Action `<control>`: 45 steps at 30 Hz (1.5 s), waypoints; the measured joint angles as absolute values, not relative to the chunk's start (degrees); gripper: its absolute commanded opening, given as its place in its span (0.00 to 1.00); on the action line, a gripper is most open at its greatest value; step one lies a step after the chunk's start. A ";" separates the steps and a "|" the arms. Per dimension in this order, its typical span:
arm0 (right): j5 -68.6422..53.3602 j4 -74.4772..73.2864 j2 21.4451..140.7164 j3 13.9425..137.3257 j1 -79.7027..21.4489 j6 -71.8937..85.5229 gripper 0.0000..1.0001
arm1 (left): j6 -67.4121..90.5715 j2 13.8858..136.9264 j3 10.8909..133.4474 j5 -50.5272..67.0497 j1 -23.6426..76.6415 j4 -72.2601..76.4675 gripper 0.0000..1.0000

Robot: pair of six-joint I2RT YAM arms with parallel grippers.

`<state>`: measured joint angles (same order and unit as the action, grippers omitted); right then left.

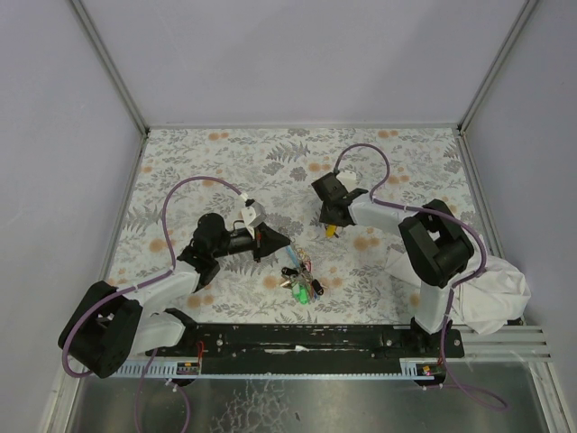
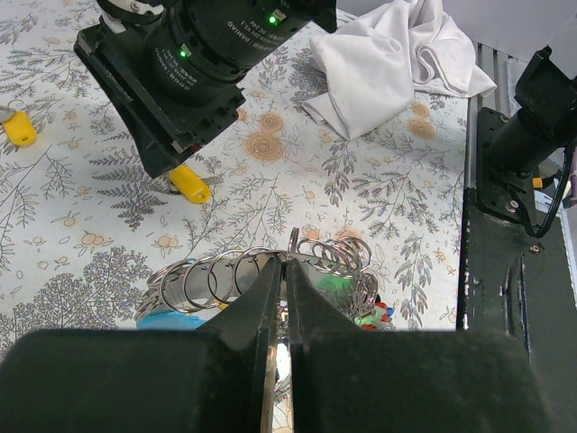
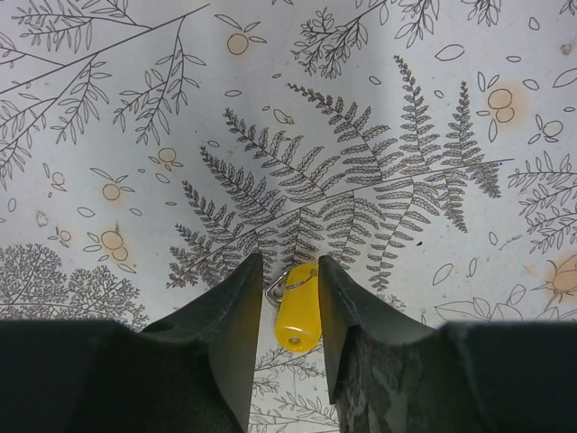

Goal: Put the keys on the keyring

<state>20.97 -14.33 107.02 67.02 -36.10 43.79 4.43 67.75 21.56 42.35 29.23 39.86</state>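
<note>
I judge the step in hand to be the pick-up of 1 loose key. The right tool (image 3: 288,260) is down at the fern-printed tabletop (image 1: 225,153), and its 2 fingers straddle a small yellow plastic-capped key (image 3: 297,317) that lies flat with its own tiny wire loop towards the left finger. The jaws stand at a narrow, half-open gap. I see a sliver of tabletop only between the yellow cap and the left finger, so I read it as bracketed, not clamped.

The left tool (image 2: 281,262) is fully closed. Its tips seem to pinch the thin silvery metal keyring (image 2: 317,253) edge-on, with the coil of rings fanned out just beyond them. The cluster of blue, red, green and black capped keys (image 1: 302,275) lies near the middle of the tabletop, close to the left tool and not far from the right one.

Next the right jaws need to squeeze squarely on the cap without skidding it, then lift and carry it to the keyring. A 2nd yellow capped key (image 2: 18,129) waits further off, and a crumpled white cloth (image 1: 491,289) sits by the right arm's base.
</note>
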 measured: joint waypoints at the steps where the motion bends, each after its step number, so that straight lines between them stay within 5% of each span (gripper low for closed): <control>1: 20.99 -14.35 107.31 67.13 -36.12 43.83 0.34 | 4.45 67.75 21.56 42.35 29.23 39.86 0.00; 15: 20.08 -14.98 107.48 66.59 -36.25 40.86 0.00 | 4.45 67.75 21.56 42.37 29.23 39.86 0.00; 28: 13.80 -20.01 97.06 61.95 -37.63 25.34 0.00 | 4.86 67.75 21.56 42.39 29.23 39.88 0.00; 45: 10.76 -25.02 99.88 61.23 -43.11 12.75 0.07 | 5.28 67.75 21.50 42.33 29.23 39.94 0.00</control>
<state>10.76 -25.02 99.88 61.23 -43.11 12.75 5.28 67.75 21.50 42.33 29.23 39.94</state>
